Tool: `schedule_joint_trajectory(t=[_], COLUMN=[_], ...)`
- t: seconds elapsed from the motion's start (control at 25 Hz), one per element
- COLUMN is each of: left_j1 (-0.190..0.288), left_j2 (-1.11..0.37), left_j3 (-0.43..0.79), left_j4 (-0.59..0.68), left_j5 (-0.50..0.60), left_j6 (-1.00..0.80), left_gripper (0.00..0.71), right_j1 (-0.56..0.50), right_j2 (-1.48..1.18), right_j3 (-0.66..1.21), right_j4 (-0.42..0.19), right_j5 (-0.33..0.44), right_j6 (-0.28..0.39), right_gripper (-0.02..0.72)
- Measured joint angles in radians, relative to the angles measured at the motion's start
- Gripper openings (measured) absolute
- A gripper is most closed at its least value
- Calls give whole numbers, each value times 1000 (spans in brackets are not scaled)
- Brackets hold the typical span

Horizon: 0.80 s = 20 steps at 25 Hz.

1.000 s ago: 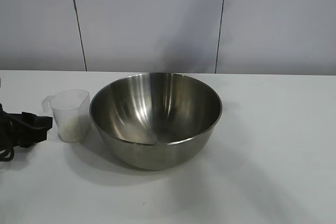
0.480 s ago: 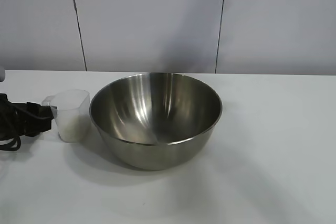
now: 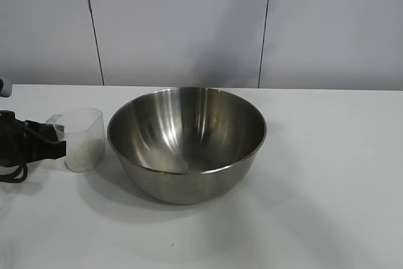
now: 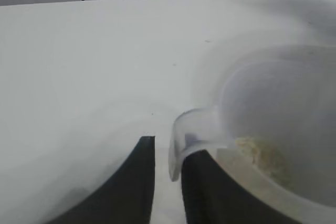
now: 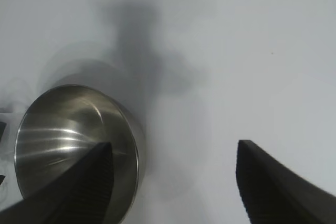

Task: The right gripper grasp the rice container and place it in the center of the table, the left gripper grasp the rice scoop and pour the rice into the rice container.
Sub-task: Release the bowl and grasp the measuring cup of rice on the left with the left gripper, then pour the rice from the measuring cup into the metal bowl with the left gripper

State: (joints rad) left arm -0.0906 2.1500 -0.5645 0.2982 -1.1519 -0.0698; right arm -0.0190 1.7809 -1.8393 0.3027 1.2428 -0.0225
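Where rice scoop (image 3: 82, 138) stands translucent, rice (image 4: 265, 157) inside, claw-gripped handle

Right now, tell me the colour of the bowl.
The bowl is shiny silver stainless steel, with bright streaked reflections inside. The exterior view shows it best.

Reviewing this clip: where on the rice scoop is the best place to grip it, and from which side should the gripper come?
Grip the rice scoop by its small side handle, coming from the exterior view's left, away from the rice container. The handle sticks out toward the left gripper, thin enough to pinch, and the scoop stands upright.
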Motion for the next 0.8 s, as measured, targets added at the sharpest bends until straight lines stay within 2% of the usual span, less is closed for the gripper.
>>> schedule_joint_trajectory(t=[0.08,0.32,0.48,0.56,0.72,0.8], left_j1=[0,0,0,0,-2,-22], left_j2=[0,-5,-104,-202,-403,-484], left_j3=[0,2,5,1,-47,-76], left_j4=[1,40,74,90,214,272], left_j5=[0,2,30,101,359,457], left_j6=[-43,-114,-125,-127,-156,-206], left_gripper=[23,9,9,9,9,9], right_j1=[0,0,0,0,0,0], right_j2=[0,0,0,0,0,0], right_j3=[0,0,0,0,0,0], right_j4=[0,0,1,1,1,1], right_j5=[0,0,0,0,0,0], right_j6=[0,0,0,0,0,0], right_gripper=[463,463,463,463,463,463])
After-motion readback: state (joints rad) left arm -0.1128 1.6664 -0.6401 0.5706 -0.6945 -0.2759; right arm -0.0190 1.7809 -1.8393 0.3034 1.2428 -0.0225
